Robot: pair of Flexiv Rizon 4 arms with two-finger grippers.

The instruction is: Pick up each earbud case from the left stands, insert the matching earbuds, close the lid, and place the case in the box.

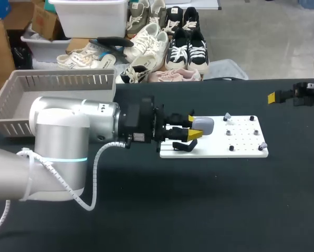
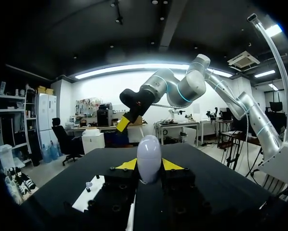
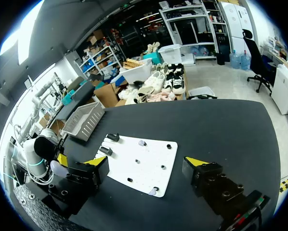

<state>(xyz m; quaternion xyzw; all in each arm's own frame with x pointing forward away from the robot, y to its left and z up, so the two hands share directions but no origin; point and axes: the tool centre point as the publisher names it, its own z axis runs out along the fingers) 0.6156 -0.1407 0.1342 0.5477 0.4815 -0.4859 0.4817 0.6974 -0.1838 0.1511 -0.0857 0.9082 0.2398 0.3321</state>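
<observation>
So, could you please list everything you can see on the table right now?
earbud case: one, pale lilac-grey, between the left gripper's fingers, over the board's left end
earbuds: two, pale, on the board, one at its far edge, one at its near right corner
stands: two, black, board's left end
board: one, white, mid-table
basket: one, grey, table's far left
table: one, black
left gripper: shut on the earbud case
right gripper: open, at the table's right edge

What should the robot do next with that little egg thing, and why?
Probably lift it a little: the left end effector is shut on the closed earbud case over the white board, and the right end effector is open, far off.
</observation>
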